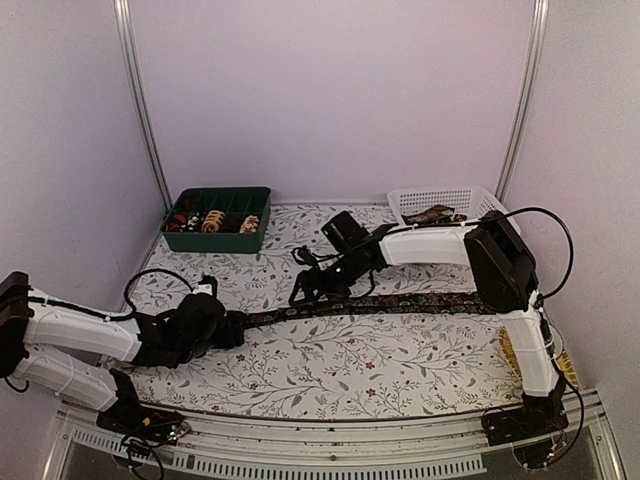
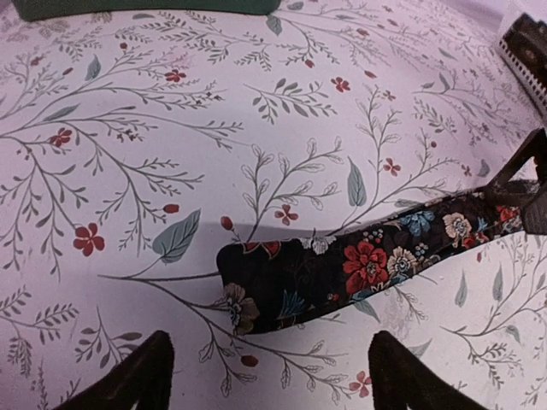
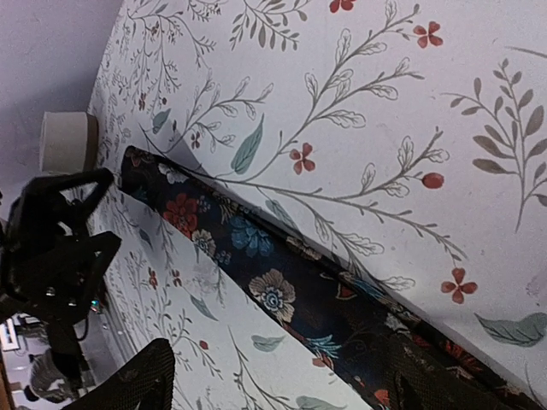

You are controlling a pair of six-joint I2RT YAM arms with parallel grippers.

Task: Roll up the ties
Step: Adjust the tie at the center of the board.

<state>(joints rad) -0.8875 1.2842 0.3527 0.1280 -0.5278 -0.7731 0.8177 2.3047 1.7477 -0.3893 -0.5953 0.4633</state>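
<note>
One dark floral tie [image 1: 380, 304] lies flat and unrolled across the middle of the flowered tablecloth, running left to right. Its blunt left end [image 2: 282, 282] rests just ahead of my left gripper [image 2: 273, 389], whose fingers stand apart with only cloth between them. In the top view the left gripper [image 1: 236, 328] is at that end of the tie. My right gripper [image 1: 305, 285] hovers over the tie further right. In the right wrist view the tie [image 3: 282, 290] runs diagonally between the spread fingers of the right gripper [image 3: 273, 389], passing under the right one.
A dark green compartment tray [image 1: 240, 197] at the back left holds coiled ties [image 1: 212, 220]. A white mesh basket [image 1: 470, 198] at the back right holds another patterned tie [image 1: 435, 214]. Metal posts stand at both back corners.
</note>
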